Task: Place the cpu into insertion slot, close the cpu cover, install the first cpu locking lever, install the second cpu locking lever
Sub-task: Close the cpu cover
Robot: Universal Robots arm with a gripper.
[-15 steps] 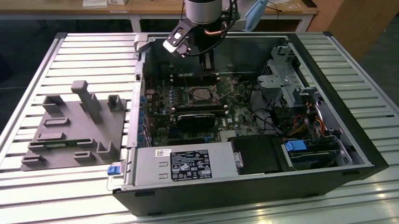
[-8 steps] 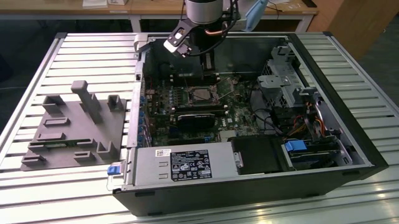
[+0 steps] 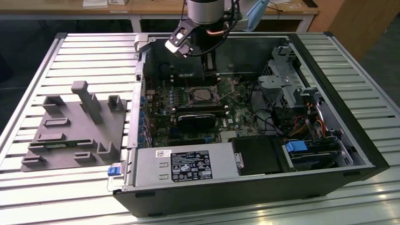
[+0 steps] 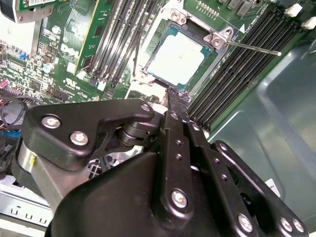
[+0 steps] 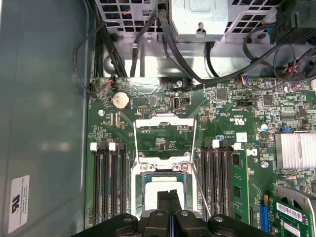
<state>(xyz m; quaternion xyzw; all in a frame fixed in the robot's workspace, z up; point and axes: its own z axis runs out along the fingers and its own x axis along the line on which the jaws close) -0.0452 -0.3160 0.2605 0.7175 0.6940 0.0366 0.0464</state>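
Observation:
The cpu (image 4: 177, 58), with its silvery top, lies seated in the insertion slot (image 5: 140, 192) on the green board. It also shows as a pale square at cpu (image 5: 163, 183) just beyond my fingertips. The cpu cover (image 5: 165, 119) stands flipped open away from the slot, and the board shows through its window. A thin locking lever (image 4: 252, 48) sticks out sideways, unlatched. My gripper (image 4: 177, 94) hovers right over the slot's edge, shut with nothing between its black fingers (image 5: 163, 197). In the exterior view the gripper (image 3: 209, 65) hangs above the insertion slot (image 3: 203, 95).
Memory slots (image 5: 106, 182) flank the socket on both sides. A finned heat sink (image 5: 295, 150) and black cables (image 5: 148, 29) lie near. The grey power-supply box (image 3: 181, 164), a black block (image 3: 196, 118) and a drive cage (image 3: 281, 79) fill the case. A grey fixture (image 3: 75, 126) sits outside.

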